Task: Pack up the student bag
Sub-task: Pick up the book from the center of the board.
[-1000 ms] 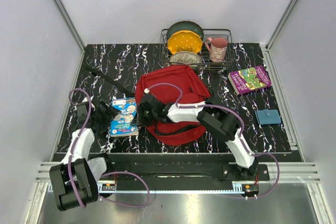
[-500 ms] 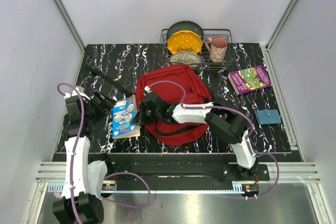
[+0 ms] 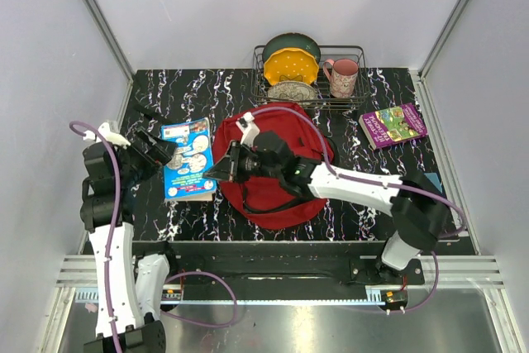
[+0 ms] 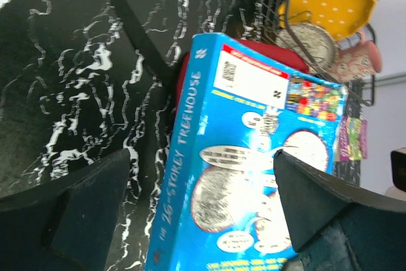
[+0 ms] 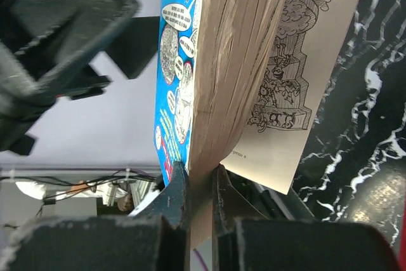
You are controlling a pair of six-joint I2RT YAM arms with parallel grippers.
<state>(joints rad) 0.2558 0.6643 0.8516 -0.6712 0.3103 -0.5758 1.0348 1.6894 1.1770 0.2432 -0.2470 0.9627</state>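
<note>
The student bag (image 3: 277,142) is a red backpack lying flat mid-table; a corner of it (image 4: 190,68) shows behind the book. A blue paperback (image 3: 188,159) is tilted up off the table just left of the bag. My right gripper (image 3: 220,169) is shut on the book's right edge, with the jaws clamped on the page block (image 5: 209,93) and one page (image 5: 304,74) splayed loose. My left gripper (image 3: 162,151) is open at the book's left side. Its wide-apart fingers (image 4: 89,207) frame the blue cover (image 4: 254,157) without gripping it.
A wire dish rack (image 3: 357,51) with plates and a pink mug (image 3: 343,76) stands at the back. A purple and green book (image 3: 393,124) lies at the back right. A black strap (image 3: 157,117) of the bag trails across the table to the left.
The right gripper has shut on the book's edge and carried it up and away from the near edge. The left arm has drawn back to the left and risen, its jaws open.
</note>
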